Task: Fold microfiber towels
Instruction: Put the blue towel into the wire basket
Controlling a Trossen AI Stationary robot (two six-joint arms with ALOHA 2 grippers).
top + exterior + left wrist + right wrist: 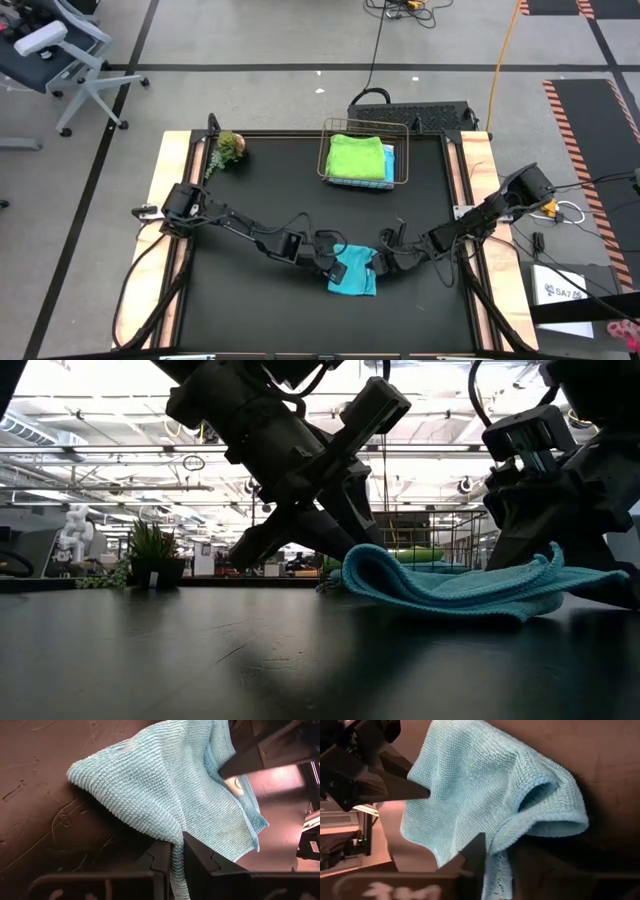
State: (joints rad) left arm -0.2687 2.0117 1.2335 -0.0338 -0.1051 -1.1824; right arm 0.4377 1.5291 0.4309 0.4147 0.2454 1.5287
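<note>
Teal towel (352,272) pinched: left fingers (162,865), right fingers (476,851).

Black tabletop (250,180): teal towel (352,272) held between both grippers; wire basket (364,153) and small plant (227,150) placed at rear.

The black table (260,180) has pale wooden side edges and stands on a grey floor (250,40) crossed by dark lines. An office chair (55,50) sits at the far left, and striped hazard tape (590,130) runs on the right. Cables (378,40) trail across the floor behind. At table height, a bright hall with ceiling beams (90,450) and lights shows.
</note>
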